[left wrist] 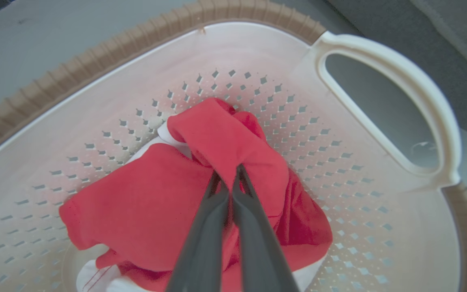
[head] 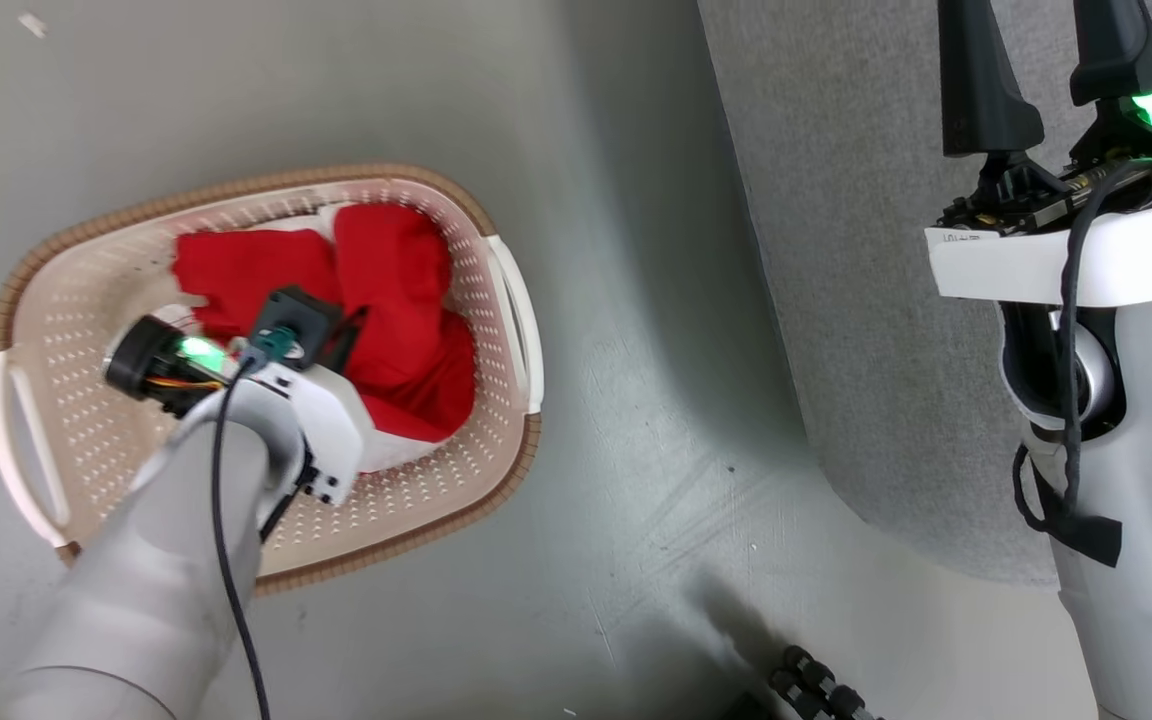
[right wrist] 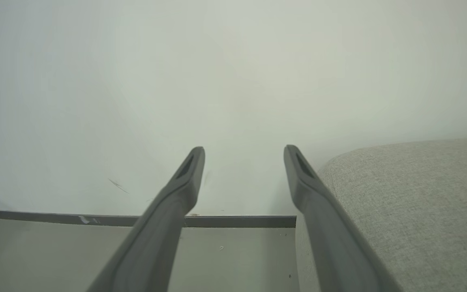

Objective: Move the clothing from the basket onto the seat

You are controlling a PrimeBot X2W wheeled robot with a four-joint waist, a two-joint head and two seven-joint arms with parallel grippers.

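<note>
Left hand (left wrist: 228, 174) pinches the red clothing (left wrist: 144, 207) inside the basket (left wrist: 258, 52).

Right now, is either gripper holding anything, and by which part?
The left gripper is shut on a raised fold near the middle of the red clothing, inside the basket. The right gripper is open and empty, beside the seat.

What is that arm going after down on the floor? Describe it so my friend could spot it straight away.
Left of the big grey sofa, a cream basket with a brown rim stands on the floor. Inside lies a heap of red clothing, pinched by the left arm's dark fingers. It is the one bright red, soft thing among pale, hard plastic.
</note>
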